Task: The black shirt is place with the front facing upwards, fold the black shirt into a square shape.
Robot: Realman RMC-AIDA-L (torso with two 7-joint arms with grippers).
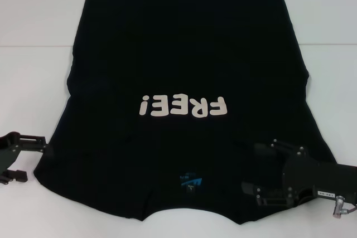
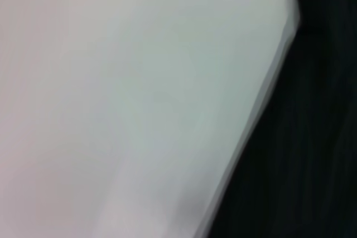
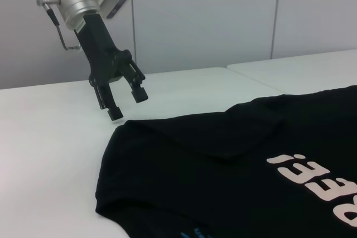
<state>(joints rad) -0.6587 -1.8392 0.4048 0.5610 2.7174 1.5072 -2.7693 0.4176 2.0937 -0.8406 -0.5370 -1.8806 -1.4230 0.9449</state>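
Lying flat and face up on the white table (image 1: 33,15), the black shirt (image 1: 184,43) has its collar toward the robot and its hem at the far side. It covers most of the tabletop in the head view. The cloth is plain black and mostly smooth, with soft folds near the sleeves. Both short sleeves spread outward at the near corners.

The table is matte white, with a seam (image 1: 329,44) running between two panels on the right. In the right wrist view a pale grey panelled wall (image 3: 223,15) stands behind the table.

Chunky white lettering (image 1: 184,106) across the chest reads "FREE!", upside down from the head camera. A small blue neck label (image 1: 189,181) sits inside the collar; its print is too small to read.

The left gripper (image 3: 125,104) hangs just above the table at the tip of the shirt's left sleeve, its fingers spread and holding nothing. The right gripper (image 1: 254,168) is low over the shirt's right shoulder area, its claw spread, black against black cloth.
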